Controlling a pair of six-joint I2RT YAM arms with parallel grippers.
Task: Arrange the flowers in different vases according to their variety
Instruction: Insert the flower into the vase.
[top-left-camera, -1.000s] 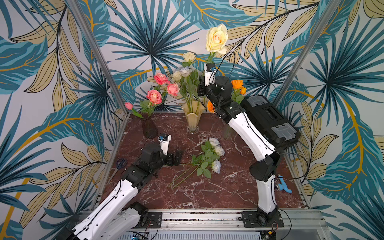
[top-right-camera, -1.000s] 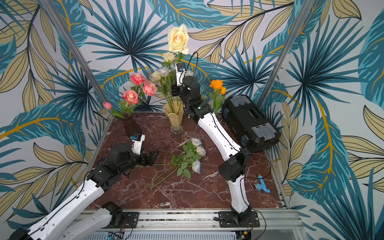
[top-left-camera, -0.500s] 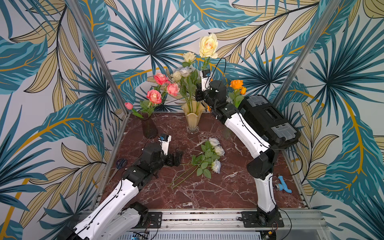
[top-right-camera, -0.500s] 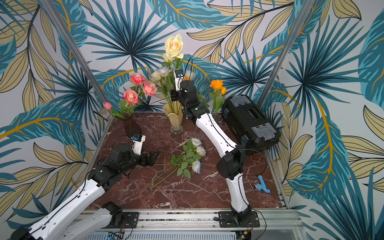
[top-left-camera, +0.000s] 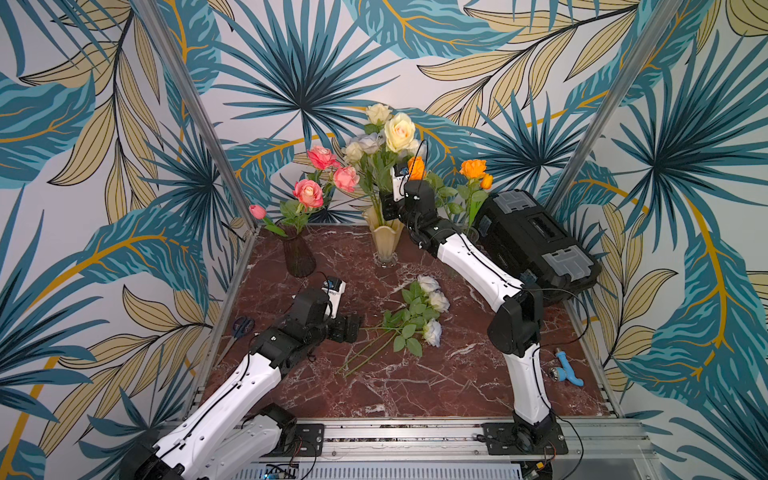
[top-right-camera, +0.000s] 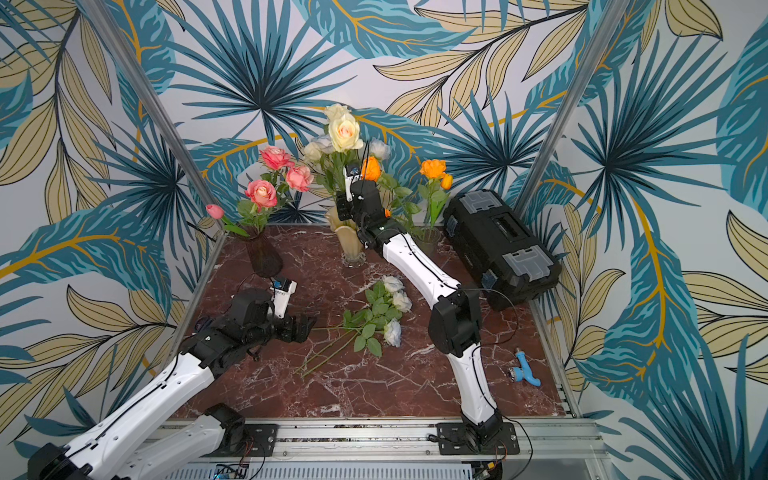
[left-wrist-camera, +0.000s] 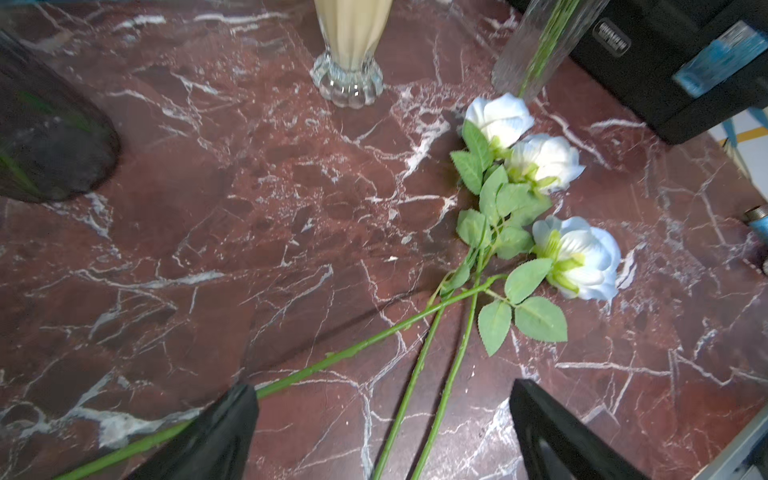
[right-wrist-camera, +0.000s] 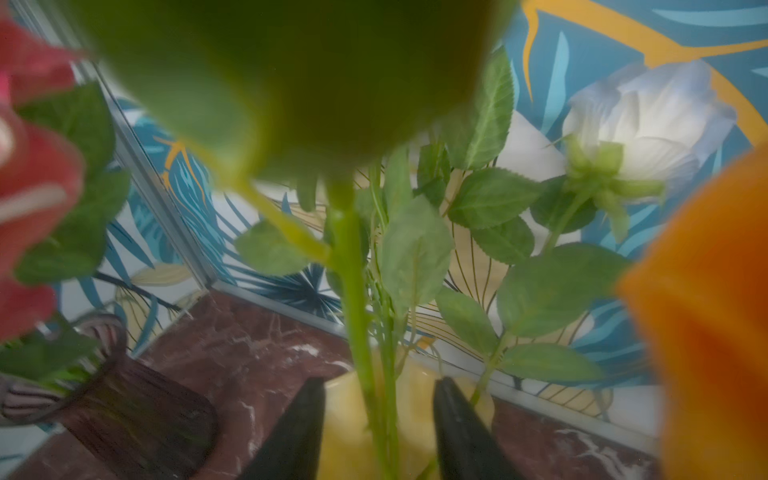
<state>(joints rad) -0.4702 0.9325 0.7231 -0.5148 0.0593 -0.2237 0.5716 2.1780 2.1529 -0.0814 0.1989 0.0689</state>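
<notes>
Down since a second ago: the cream rose has sunk from high over the bunch to sit among it, and the right fingers, then shut on its stem, have parted.

Near, lower left of frame: left fingers hover well above the desk, spread wide, nothing held. Left wrist view puts the lower stems of the three white roses between them. One stem runs right by a finger; whether it touches, I can't tell. The stems cross, so I judge the next pick calls for singling one out before closing.

Middle: those roses lie loose at frame centre.

Far, upper centre: the cream-yellow vase holds the white and cream blooms. Right wrist view shows the stem standing free between the part-open fingers, a gap on each side. I read this as the release, done bar the retreat. That wants a clean back-out, since leaves and an orange rose crowd the wrist. To the left of that vase, the purple vase holds the pink roses and the pink tulip.

Hard to see: the clear vase sits mostly behind the right forearm. A blurred green mass smothers half the right wrist view. How deep the stem sits, I can't tell.
</notes>
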